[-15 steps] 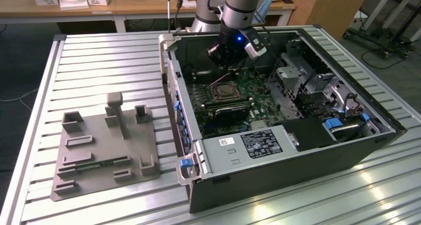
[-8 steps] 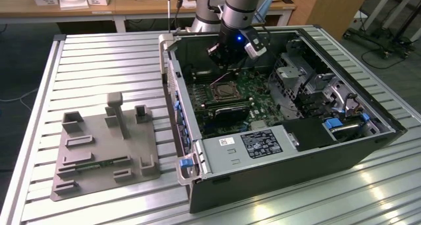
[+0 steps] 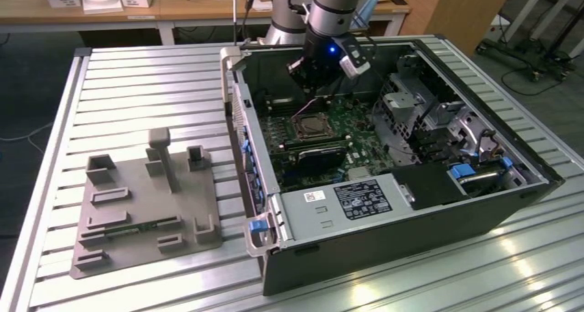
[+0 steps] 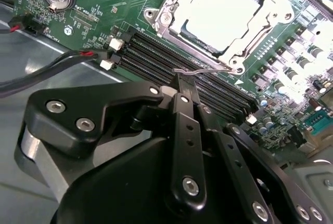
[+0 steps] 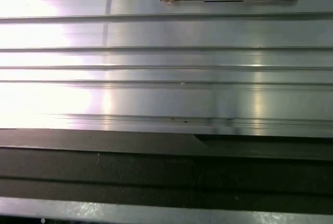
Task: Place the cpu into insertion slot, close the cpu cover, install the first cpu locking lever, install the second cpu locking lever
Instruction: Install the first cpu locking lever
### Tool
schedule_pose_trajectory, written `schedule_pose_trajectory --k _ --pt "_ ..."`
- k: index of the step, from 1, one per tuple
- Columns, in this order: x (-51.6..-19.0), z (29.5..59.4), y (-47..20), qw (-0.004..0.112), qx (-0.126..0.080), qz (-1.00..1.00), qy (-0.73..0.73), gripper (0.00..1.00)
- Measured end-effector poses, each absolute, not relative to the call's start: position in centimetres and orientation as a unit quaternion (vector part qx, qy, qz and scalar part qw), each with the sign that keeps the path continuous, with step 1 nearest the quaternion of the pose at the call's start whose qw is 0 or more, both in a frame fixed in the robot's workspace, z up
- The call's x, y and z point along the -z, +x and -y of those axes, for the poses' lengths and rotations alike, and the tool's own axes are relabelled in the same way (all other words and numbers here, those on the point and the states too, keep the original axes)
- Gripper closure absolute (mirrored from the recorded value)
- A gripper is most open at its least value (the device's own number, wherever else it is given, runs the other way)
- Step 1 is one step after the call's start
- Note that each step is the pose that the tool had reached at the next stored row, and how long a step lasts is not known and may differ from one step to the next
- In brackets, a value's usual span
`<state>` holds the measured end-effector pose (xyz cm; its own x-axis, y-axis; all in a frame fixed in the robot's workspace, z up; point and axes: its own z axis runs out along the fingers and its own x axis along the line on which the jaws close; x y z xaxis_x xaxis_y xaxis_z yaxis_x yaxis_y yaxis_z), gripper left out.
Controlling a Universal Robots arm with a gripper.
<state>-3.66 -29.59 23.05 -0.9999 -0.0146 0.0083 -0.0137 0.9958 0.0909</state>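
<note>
The insertion slot [image 3: 313, 125] sits on the green board inside the open computer case [image 3: 383, 216]. In the second wrist view the cpu [image 4: 221, 11] shows as a pale silver square lying in the slot. The cpu cover [image 4: 169, 16], a silver frame, lies down around it. A thin wire locking lever [image 4: 203, 69] stands raised from the socket's corner, reaching over the black memory slots [image 4: 151, 57]. My gripper [image 4: 183, 84] hangs over those memory slots, black fingers shut together, tips at the lever's hooked end. From the exterior view my gripper [image 3: 315, 86] is a little behind the slot.
A drive cage and cables [image 3: 429, 120] fill the case on the exterior view's right, and a power supply [image 3: 356, 202] sits at its front. A grey fixture plate [image 3: 146, 202] lies on the slatted aluminium table [image 5: 156, 68]. A red-black cable [image 4: 67, 60] crosses near the memory slots.
</note>
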Motion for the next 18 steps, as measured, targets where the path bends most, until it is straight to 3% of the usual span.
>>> schedule_pose_trajectory --k 18 --pt "-22.9 29.36 -4.15 0.005 0.049 0.999 0.009 0.9"
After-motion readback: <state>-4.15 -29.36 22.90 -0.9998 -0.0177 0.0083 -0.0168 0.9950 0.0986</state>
